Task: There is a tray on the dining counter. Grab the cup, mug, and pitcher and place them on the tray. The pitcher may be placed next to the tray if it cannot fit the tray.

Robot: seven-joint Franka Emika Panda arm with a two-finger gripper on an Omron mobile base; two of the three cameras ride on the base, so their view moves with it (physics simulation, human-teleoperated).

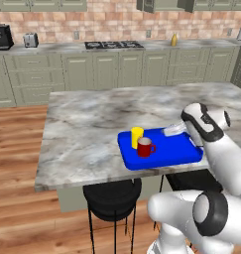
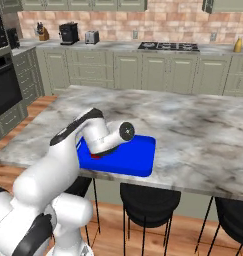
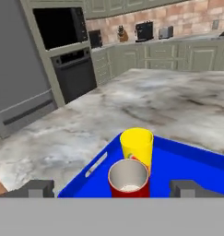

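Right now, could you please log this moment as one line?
gripper: open, empty | yellow cup, red mug: on blue tray | mustard pitcher: on wall counter

The bright blue tray (image 1: 176, 149) lies flat near the front edge of the marbled dining counter (image 1: 92, 124). On its left part the yellow cup (image 1: 137, 136) and squat red mug (image 1: 145, 147) stand upright, side by side. The mustard pitcher (image 1: 174, 39) stands far off on the wall counter.

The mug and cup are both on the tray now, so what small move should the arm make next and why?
Probably lift the open gripper straight up and back from the mug. The mug and cup stand on the tray, the mug ungripped between the fingertips. The pitcher sits on the far wall counter, so it comes next.
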